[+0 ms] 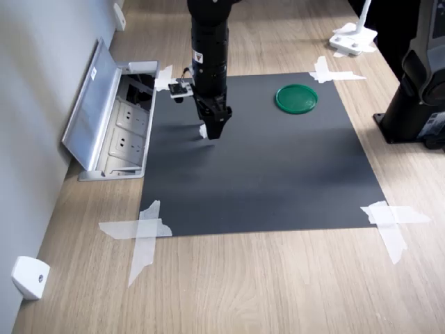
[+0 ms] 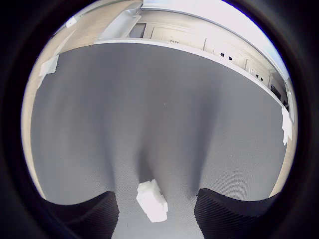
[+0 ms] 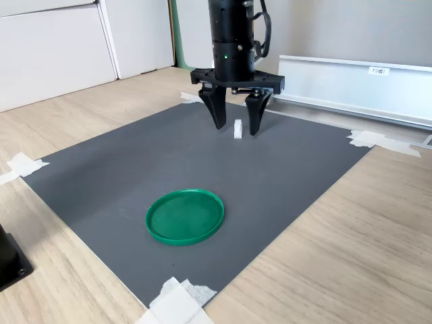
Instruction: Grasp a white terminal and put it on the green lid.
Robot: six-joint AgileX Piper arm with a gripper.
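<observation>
The white terminal (image 3: pixel 237 129) stands on the dark grey mat (image 3: pixel 135 169), a tiny white block. My gripper (image 3: pixel 237 130) hangs straight down over it, open, one black finger on each side and the tips just above the mat. In the wrist view the terminal (image 2: pixel 152 200) lies between the two dark fingers (image 2: pixel 84 216), touching neither. In the first exterior view my gripper (image 1: pixel 214 129) hides most of the terminal (image 1: pixel 203 131). The green lid (image 1: pixel 297 98) lies flat on the mat toward the first exterior view's upper right, and the lid (image 3: pixel 185 215) sits nearer the camera in the second exterior view.
An open metal socket box (image 1: pixel 115 122) lies beside the mat at the first exterior view's left. White tape strips (image 1: pixel 142 233) hold the mat's corners. A black stand (image 1: pixel 417 90) is at that view's right, a white piece (image 1: pixel 29 277) at its lower left.
</observation>
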